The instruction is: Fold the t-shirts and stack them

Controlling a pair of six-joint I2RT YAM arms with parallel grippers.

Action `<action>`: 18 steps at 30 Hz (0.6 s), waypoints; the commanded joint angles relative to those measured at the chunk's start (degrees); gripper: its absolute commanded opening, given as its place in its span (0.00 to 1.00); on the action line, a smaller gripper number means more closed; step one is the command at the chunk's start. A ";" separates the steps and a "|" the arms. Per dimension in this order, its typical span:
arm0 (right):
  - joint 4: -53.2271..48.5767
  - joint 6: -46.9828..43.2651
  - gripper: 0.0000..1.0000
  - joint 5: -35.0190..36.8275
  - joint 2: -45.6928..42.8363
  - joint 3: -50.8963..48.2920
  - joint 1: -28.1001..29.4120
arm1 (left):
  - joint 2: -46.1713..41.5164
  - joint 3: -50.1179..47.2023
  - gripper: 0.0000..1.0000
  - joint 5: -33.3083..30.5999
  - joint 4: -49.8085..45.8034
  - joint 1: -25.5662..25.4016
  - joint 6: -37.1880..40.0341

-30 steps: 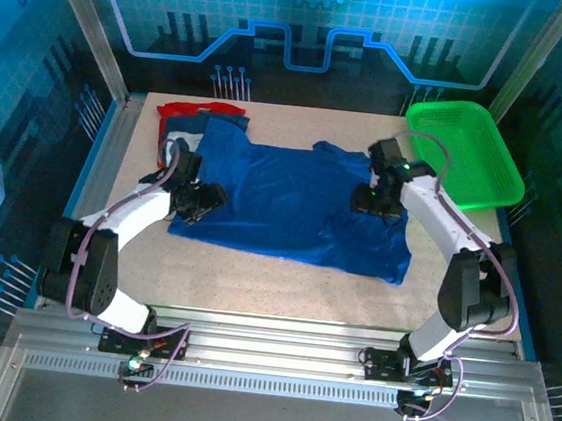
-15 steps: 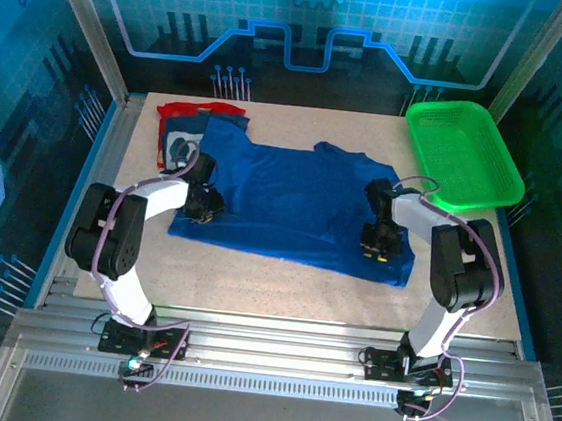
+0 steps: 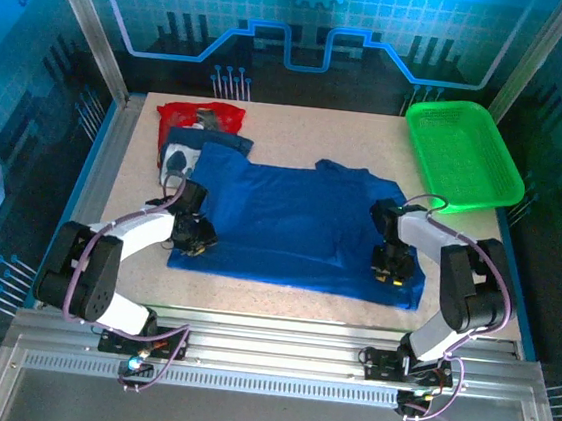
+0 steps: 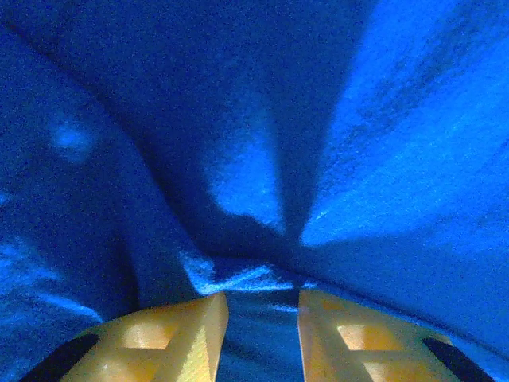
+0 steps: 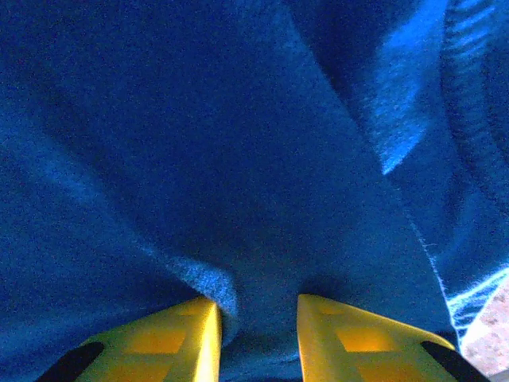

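The royal blue t-shirt [image 3: 300, 223] lies spread mid-tabletop [image 3: 281, 303] — left fingers [image 4: 183, 338] and right fingers [image 5: 171, 338] are each part open on its cloth. Red tee [image 3: 200, 117] and navy tee [image 3: 180, 152] lie far-left; green basket [image 3: 463, 154] far-right.

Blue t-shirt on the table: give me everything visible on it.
The blue t-shirt is soft royal-blue knit, spread mostly flat on the middle of the table, collar toward the right end, a short sleeve out at the far edge, no print showing. Shallow wrinkles cross it. Its hem end lies against the folded shirts at the far left. The left gripper is opening over the cloth at its left edge, the right gripper is part open over the cloth near its collar end.
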 commanded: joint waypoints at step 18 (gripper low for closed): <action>-2.10 -2.03 0.54 -1.32 -3.00 7.14 -1.14 | 1.53 21.17 0.73 -1.42 -10.69 8.84 1.68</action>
